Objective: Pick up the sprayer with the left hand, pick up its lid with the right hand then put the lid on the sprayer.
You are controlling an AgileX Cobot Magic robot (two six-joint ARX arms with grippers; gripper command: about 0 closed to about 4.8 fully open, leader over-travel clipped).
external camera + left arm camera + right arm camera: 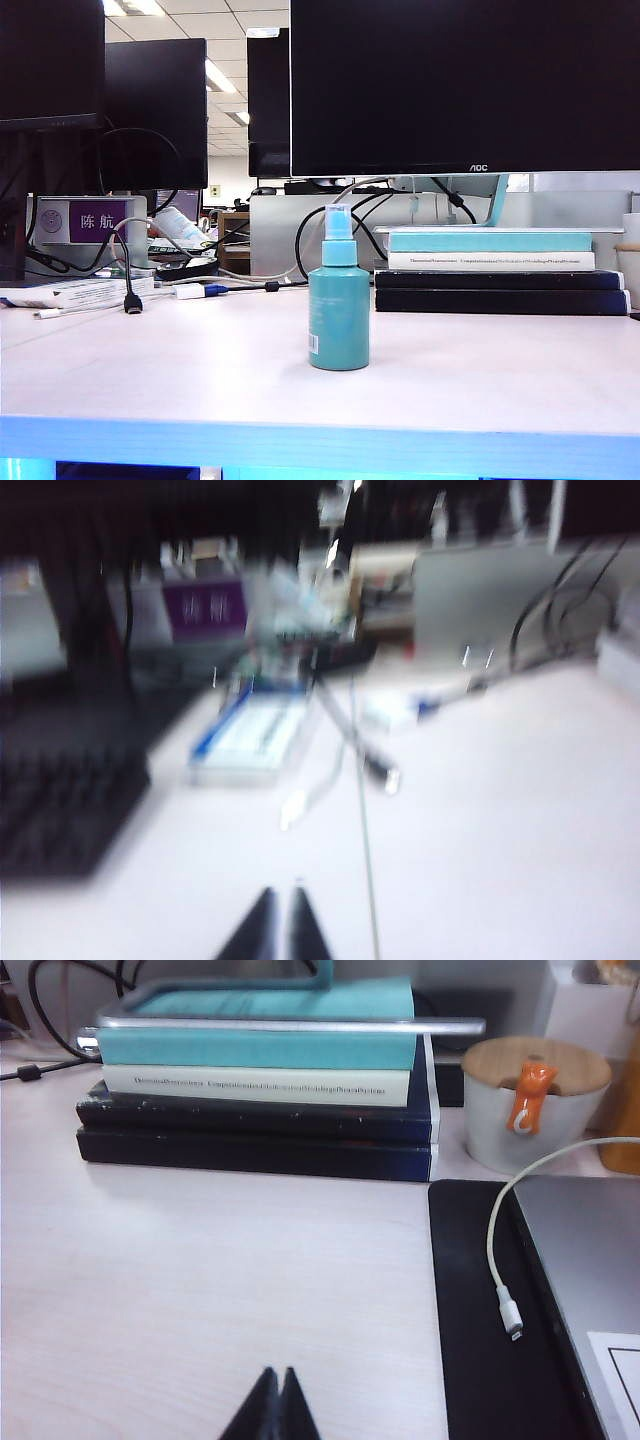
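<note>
The teal sprayer (pixel 338 320) stands upright on the white table (pixel 200 380), near the middle of the exterior view. A clear lid (pixel 338 222) sits over its nozzle. Neither arm shows in the exterior view. In the blurred left wrist view, my left gripper (pixel 280 892) is shut with nothing between its black tips, well above bare table. In the right wrist view, my right gripper (pixel 277 1372) is also shut and empty, over bare table in front of a stack of books. Neither wrist view shows the sprayer or the lid.
A stack of books (pixel 490 270) lies behind and right of the sprayer. Monitors (pixel 460 80) and cables (pixel 132 300) line the back. A white jar with a wooden top (pixel 535 1105), a black mat (pixel 480 1340) and a white cable (pixel 497 1260) lie beside the right gripper. A dark keyboard (pixel 60 810) and a blue-white box (pixel 250 740) lie ahead of the left gripper.
</note>
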